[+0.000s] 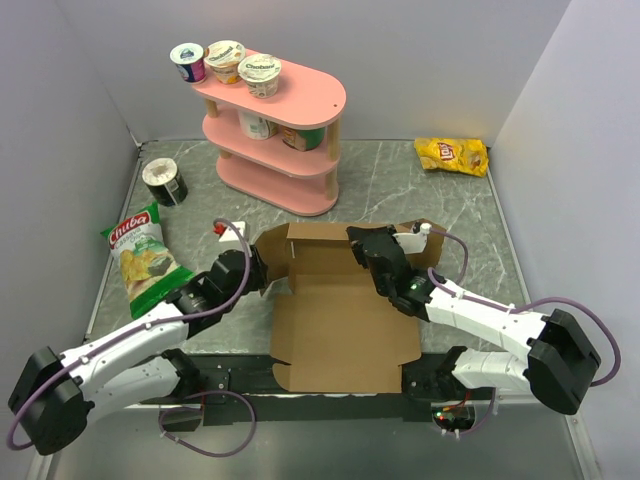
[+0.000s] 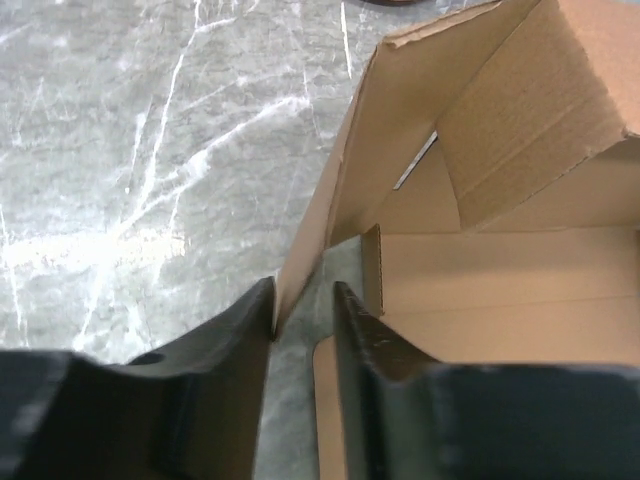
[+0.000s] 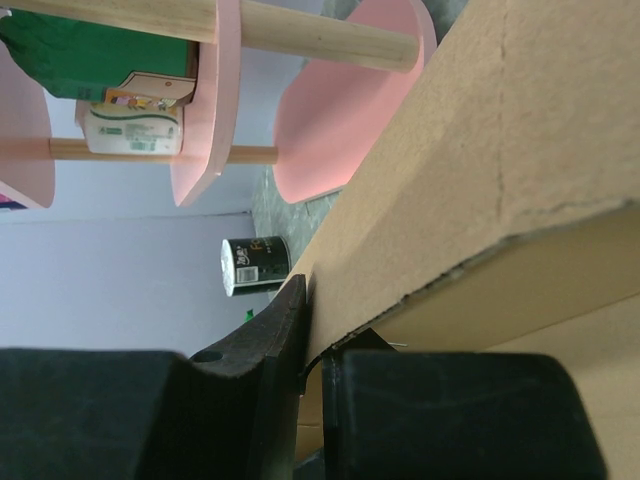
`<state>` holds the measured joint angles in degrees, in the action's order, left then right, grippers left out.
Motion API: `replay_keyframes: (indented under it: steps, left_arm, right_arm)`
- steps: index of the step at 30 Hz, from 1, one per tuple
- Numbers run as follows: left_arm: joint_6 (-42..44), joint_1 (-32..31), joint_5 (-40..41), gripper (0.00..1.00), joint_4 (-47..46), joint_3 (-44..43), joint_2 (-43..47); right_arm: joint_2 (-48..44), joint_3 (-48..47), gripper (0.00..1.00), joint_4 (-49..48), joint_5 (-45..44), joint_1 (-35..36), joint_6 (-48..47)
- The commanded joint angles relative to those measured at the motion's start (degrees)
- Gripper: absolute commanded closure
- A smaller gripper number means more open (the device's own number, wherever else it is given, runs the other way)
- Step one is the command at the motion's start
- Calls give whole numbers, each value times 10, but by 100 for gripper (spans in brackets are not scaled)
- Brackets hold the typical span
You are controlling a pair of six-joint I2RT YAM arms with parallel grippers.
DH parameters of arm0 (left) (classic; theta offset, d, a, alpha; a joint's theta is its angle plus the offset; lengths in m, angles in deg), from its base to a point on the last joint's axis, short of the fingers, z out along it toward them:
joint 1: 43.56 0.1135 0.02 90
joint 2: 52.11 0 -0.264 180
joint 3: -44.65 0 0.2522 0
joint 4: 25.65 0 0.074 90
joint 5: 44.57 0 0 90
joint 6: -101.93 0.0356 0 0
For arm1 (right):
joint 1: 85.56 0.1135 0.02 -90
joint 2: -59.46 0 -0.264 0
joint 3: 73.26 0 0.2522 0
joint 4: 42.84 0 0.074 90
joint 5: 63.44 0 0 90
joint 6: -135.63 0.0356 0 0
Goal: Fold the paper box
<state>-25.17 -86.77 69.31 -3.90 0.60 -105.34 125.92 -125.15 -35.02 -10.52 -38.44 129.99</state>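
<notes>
Paper box (image 1: 345,330) partly hidden behind right fingers (image 3: 260,360).

1. The left arm (image 1: 150,335) reached from its base at the near left, forward and to the right. It lay low, with its wrist at the left wall of the paper box (image 1: 340,330).
2. The left jaws stood partly apart astride that wall's edge. One finger (image 2: 225,370) touched the cardboard on the outside, and the other (image 2: 375,365) stood clear of it on the inner side.
3. The right arm (image 1: 480,318) stretched from the near right, forward and to the left, with its wrist over the box's far right part.
4. The right jaws were pinched tight on a roughly level cardboard flap, with a finger (image 3: 265,345) pressed against each face.
</notes>
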Motion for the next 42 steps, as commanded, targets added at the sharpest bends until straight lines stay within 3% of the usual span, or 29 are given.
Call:
replay_keyframes:
  steps: [1,5,8,16,27,42]
  left_arm:
    - [37,1,9,70,-53,-32,-19]
    - [29,2,13,92,-34,-65,-42]
    - [7,1,13,97,12,-112,-62]
    - [-49,1,-23,99,74,-183,-134]
    - [-151,-12,-42,99,-2,-104,-99]
    - [-155,-166,79,99,-40,-87,-179]
  right_arm:
    - [9,9,85,40,-19,0,-43]
    - [19,6,85,38,-18,0,-46]
    - [29,1,86,44,-17,0,-43]
    - [38,2,87,36,-20,1,-49]
    - [36,9,88,32,-23,1,-47]
    - [29,17,89,27,-27,1,-55]
